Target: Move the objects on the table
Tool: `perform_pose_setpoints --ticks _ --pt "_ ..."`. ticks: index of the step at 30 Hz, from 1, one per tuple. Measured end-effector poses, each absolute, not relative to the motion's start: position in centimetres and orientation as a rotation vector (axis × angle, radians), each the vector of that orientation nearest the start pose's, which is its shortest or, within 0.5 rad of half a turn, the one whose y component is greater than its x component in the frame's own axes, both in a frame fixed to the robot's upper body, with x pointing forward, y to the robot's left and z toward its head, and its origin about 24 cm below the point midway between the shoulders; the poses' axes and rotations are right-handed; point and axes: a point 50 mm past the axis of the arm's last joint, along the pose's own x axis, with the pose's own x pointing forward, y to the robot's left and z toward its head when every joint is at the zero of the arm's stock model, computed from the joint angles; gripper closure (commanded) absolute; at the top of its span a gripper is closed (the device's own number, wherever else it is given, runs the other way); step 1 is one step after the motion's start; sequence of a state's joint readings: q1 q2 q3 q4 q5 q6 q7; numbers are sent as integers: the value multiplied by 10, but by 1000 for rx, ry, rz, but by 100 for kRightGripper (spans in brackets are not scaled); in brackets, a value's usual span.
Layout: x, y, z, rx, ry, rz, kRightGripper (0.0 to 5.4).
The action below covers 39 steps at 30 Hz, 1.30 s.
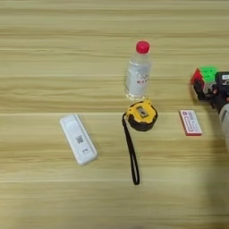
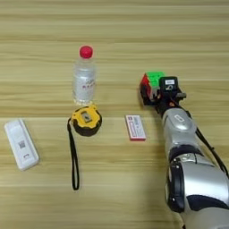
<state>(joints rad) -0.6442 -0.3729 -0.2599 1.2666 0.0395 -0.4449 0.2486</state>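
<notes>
The puzzle cube is judged light, rigid and smooth-faced, so it is best taken across two flat opposite sides, not by its corners. It is seen right at the black fingers of the right gripper, between them. Whether the fingers are clenched around it cannot be told. The flat box is found just below and left of the fingers; the tape measure, bottle and remote are set further left.
</notes>
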Motion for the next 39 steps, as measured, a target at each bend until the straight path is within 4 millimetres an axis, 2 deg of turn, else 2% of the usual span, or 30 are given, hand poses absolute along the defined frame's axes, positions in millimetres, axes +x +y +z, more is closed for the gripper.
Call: perform_pose_setpoints --ticks 4,12,21,26,35,39 --pt "331 -266 24 -123 140 -44 202" --pt "332 -263 24 -119 139 -21 204" --pt "333 -245 23 -112 91 52 205" --pt "327 -230 20 -108 46 111 205" --pt "305 -187 10 -108 -1 269 205" --pt "300 -179 9 -107 -2 290 205"
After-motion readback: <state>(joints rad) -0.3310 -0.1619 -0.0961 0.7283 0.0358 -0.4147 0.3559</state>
